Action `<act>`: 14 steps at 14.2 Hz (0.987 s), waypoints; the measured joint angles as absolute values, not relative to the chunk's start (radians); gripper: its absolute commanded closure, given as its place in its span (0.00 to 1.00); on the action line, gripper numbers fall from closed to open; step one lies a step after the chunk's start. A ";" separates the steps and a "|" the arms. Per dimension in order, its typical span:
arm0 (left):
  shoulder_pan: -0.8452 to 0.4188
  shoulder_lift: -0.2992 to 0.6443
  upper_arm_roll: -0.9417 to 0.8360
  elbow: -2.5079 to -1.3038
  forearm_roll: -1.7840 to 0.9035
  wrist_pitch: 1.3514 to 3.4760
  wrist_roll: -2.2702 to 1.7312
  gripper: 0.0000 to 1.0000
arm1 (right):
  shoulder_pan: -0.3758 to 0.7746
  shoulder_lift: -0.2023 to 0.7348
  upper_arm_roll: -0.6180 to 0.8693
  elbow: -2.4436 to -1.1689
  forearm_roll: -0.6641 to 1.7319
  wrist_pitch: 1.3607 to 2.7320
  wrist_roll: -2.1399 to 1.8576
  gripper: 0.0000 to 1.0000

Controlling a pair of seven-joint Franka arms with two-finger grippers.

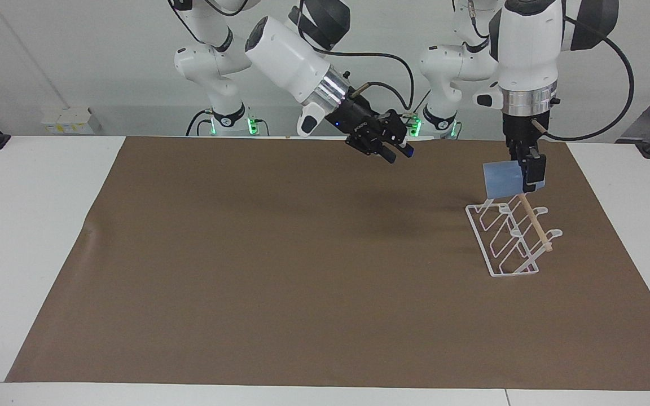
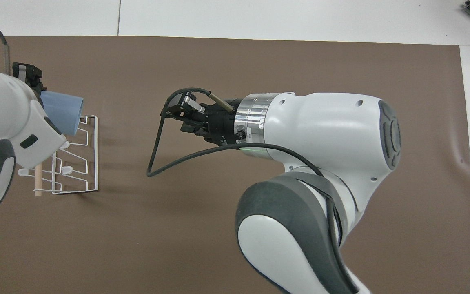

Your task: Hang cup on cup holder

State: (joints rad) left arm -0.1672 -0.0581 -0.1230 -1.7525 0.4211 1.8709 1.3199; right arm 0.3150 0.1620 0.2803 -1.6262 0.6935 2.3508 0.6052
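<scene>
The light-blue cup lies on its side in the air, with my left gripper gripping around its body from above. It hangs just over the end of the cup holder farther from the robots, its mouth turned toward the right arm's end of the table. The holder is a white wire rack with a wooden dowel, standing on the mat toward the left arm's end. My right gripper is open and holds nothing, up over the mat's middle and well apart from the cup.
A brown mat covers most of the white table. Both arms' large upper links hang over the mat in the overhead view, and a black cable loops below the right wrist.
</scene>
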 measured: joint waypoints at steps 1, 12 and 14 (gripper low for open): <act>-0.171 -0.058 -0.123 -1.762 0.454 1.874 1.302 1.00 | 0.298 0.151 0.280 -1.624 0.643 2.302 0.567 0.46; -0.232 0.071 -0.124 -1.816 0.994 1.872 1.072 1.00 | 0.135 0.021 0.275 -1.620 0.108 1.790 0.179 0.46; -0.230 0.083 -0.120 -1.816 1.003 1.872 1.058 1.00 | 0.099 0.012 0.275 -1.620 0.088 1.736 0.166 0.46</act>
